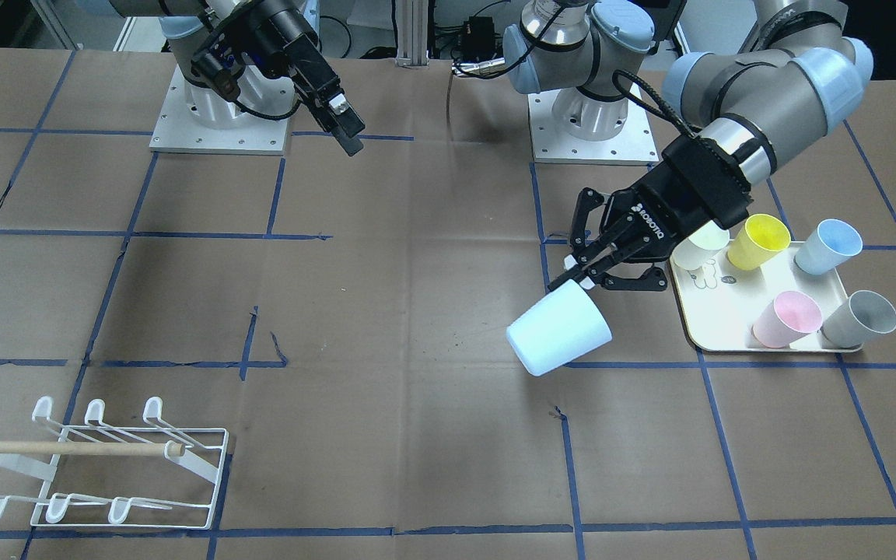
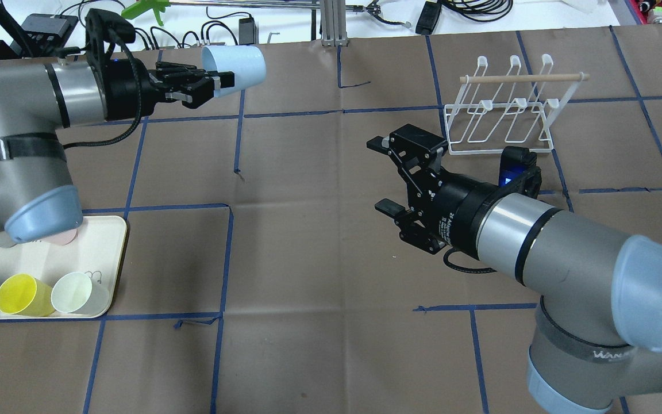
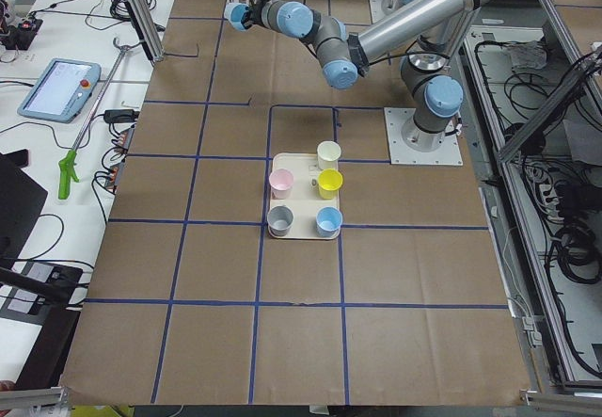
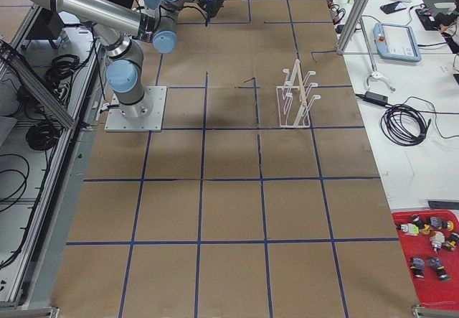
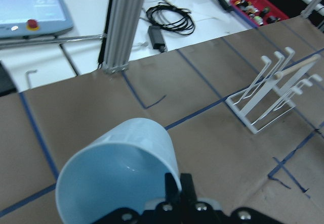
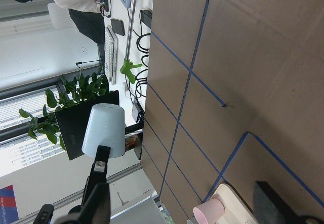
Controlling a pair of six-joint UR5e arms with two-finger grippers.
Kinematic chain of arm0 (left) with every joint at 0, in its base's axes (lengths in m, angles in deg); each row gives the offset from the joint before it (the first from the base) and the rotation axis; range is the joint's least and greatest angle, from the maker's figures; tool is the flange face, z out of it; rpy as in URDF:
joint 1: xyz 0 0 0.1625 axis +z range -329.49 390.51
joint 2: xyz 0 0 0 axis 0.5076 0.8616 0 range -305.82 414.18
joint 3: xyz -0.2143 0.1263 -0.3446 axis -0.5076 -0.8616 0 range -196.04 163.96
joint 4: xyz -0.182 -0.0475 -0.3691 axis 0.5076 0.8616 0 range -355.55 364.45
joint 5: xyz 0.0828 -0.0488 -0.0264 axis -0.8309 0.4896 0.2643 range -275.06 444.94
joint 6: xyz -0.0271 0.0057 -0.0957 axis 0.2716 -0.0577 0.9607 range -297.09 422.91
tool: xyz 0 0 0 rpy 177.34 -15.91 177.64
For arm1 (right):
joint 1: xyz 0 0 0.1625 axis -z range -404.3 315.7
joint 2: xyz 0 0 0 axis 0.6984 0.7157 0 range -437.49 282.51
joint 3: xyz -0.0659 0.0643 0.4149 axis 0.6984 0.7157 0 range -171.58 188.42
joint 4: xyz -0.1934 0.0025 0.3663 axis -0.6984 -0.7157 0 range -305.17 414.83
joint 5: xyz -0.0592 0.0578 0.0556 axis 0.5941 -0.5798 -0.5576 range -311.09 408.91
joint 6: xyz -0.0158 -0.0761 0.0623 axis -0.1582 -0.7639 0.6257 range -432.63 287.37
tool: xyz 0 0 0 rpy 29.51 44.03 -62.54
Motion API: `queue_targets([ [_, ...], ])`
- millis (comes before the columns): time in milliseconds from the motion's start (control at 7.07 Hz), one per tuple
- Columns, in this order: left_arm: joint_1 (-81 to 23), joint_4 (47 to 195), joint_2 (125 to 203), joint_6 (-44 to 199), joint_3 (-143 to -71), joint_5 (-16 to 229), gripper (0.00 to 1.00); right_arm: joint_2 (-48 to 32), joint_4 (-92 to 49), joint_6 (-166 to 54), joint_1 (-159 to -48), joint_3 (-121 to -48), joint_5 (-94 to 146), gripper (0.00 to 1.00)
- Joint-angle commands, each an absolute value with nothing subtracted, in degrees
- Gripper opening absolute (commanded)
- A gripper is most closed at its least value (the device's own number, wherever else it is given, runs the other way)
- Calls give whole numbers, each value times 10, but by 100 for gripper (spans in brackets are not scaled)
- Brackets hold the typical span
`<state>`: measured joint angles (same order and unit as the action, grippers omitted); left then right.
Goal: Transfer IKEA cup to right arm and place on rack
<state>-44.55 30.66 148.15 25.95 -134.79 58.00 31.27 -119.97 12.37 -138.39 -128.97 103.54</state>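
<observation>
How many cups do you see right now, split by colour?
Light blue: 2 (held light blue cup, tray light blue cup)
Yellow cup: 1
Pink cup: 1
Grey cup: 1
Cream cup: 1
Total: 6

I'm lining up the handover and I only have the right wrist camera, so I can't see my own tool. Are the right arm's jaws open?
Observer: Yes. In the overhead view the jaws of the right arm are spread wide, with nothing between them.
Operator: Where's the rack from there?
Observer: The rack stands just past that arm's wrist, on the side away from the robot. All six prongs are bare.
Operator: How does the left arm have the cup?
Observer: The jaws of the left arm are shut on the rim of the pale blue cup. It is held on its side in the air, with its bottom pointing away from that arm.
</observation>
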Motion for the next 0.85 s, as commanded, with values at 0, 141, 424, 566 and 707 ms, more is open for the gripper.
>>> queue_targets([
  [0,-454,142,1519,263,-1422,646,0,304,-1200,123,-1383,-1290,1039,100],
  [141,-473,80,1555,270,-1423,659,0,290,-1197,123,-1383,-1290,1041,100],
  [424,-522,-62,1596,343,-1427,659,1,252,-1200,123,-1383,-1282,1037,100],
  [566,-548,-155,1603,435,-1428,649,1,230,-1201,124,-1383,-1255,1037,100],
  [707,-559,-219,1615,484,-1439,648,2,218,-1201,124,-1383,-1238,1038,100],
])
